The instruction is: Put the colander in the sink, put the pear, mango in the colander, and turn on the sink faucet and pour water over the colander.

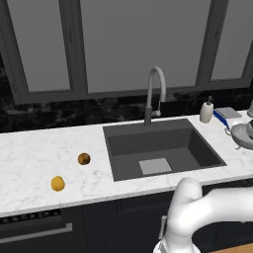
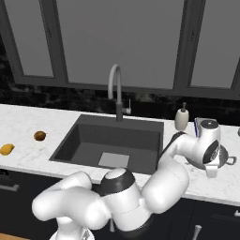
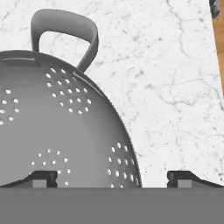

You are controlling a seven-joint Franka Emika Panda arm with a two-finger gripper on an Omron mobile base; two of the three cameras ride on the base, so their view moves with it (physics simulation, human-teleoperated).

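The colander [image 3: 57, 122] lies close under my hand on the marble counter, its handle [image 3: 65, 30] pointing away. My gripper [image 3: 114, 179] is open, one fingertip over the bowl and the other over bare counter, so the colander's rim edge sits between them. From the base it is the pale bowl [image 1: 242, 134] right of the sink [image 1: 160, 148], partly hidden by my wrist [image 2: 208, 147]. The pear [image 1: 84, 158] and the mango [image 1: 58, 184] rest on the counter left of the sink. The faucet [image 1: 155, 91] arches over the basin's back edge.
A white soap bottle [image 1: 206, 111] stands behind the sink's right corner, with a blue flat item [image 1: 227, 116] beside it. Dark windows and a black backsplash run behind the counter [image 1: 29, 148]. A wooden floor shows past the counter beyond the colander.
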